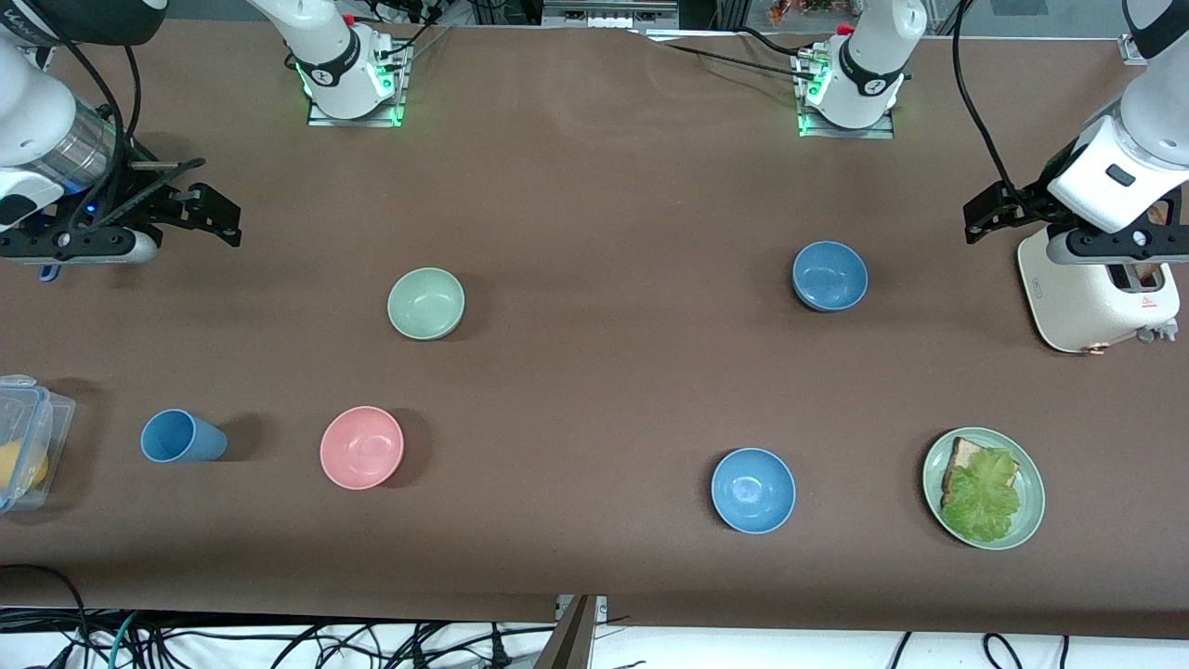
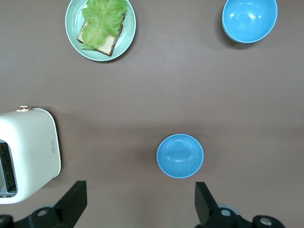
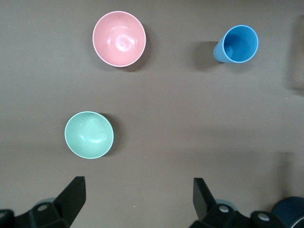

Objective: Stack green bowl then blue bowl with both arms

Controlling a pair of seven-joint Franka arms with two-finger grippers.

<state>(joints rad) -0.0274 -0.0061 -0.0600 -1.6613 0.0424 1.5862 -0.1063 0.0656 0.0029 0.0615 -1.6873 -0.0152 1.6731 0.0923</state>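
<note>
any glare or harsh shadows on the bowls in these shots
Front view: green bowl and pink bowl cast soft shadows; no harsh glare. Left wrist view: faint highlights inside both blue bowls. Right wrist view: mild sheen in the pink bowl, cup shadow soft.

Even overhead light, soft shadows

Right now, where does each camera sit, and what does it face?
Front view: high across the table, facing both bases; the open left gripper is beside the toaster, the open right gripper at the other end.
Left wrist view: looks down on two blue bowls; the farther blue bowl shows in both.
Right wrist view: looks down on the green bowl.
</note>
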